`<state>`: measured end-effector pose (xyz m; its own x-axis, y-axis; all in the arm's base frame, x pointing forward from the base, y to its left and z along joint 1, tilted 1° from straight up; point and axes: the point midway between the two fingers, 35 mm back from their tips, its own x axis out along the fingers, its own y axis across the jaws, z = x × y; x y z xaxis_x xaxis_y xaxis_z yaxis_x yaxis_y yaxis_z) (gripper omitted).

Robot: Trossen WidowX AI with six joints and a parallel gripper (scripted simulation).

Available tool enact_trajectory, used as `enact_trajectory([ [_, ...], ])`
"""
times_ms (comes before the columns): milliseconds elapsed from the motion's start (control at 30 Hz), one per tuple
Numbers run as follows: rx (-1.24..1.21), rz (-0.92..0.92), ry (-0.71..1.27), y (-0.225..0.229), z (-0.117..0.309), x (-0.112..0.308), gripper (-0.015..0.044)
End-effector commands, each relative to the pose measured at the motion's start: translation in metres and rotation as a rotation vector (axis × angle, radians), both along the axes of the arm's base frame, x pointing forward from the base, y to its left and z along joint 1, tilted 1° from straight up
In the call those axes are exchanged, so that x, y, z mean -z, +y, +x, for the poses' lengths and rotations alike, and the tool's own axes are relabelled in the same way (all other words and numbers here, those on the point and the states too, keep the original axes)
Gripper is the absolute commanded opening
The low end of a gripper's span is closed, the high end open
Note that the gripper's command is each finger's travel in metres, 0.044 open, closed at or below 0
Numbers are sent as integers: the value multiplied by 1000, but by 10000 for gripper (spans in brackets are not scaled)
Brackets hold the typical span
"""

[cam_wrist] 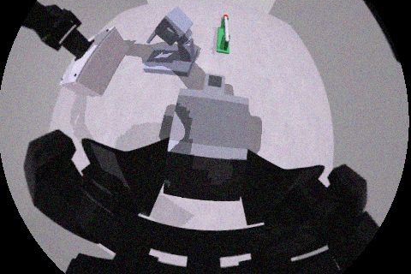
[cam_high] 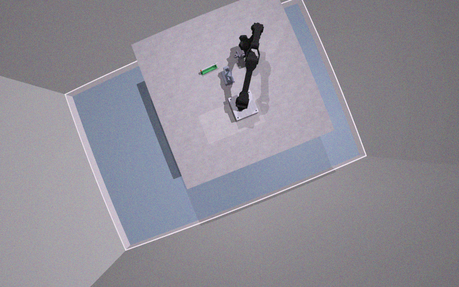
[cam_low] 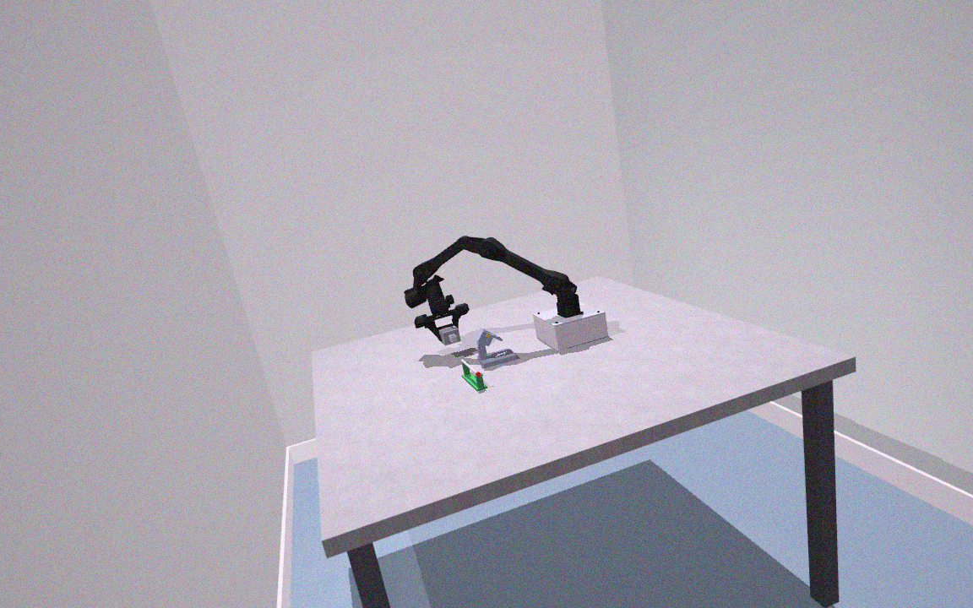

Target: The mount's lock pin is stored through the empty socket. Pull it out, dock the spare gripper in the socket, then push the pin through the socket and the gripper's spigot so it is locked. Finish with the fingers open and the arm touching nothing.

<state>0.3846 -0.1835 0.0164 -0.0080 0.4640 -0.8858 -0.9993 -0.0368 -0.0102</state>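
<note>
My gripper [cam_low: 445, 326] [cam_wrist: 205, 141] is shut on the spare gripper [cam_high: 239, 54] [cam_low: 450, 336] [cam_wrist: 214, 122], a grey block with a dark end, held above the table. Its square spigot [cam_wrist: 215, 80] points away from my palm in the wrist view. The blue-grey mount [cam_high: 228, 75] [cam_low: 484, 339] [cam_wrist: 179, 19] stands beside it, its tilted socket raised over a flat base. The lock pin [cam_low: 479, 375] [cam_wrist: 227, 30], white with a red head, lies across the green holder [cam_high: 208, 69] [cam_low: 472, 381] [cam_wrist: 220, 45], out of the socket. The socket's opening is not clear.
The arm's white base box [cam_high: 244, 113] [cam_low: 584, 331] [cam_wrist: 96, 66] stands on the table [cam_high: 277, 117] [cam_low: 626, 393], on the other side of the mount from the green holder. The held block's shadow falls on the table below it.
</note>
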Motion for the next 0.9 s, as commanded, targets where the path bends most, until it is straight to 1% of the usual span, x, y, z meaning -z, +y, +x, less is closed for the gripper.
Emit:
enact_trajectory([
  [0,16,-10,-26,2,0,-39,0],
  [100,25,-13,-31,4,-2,-60,0],
  [167,27,-14,-32,5,-3,-65,0],
  [300,27,-14,-32,5,-3,-65,0],
  [333,20,-21,-28,3,-3,-59,0],
  [600,20,-22,-27,3,-3,-59,0],
  [867,35,-58,19,17,-1,-59,0],
])
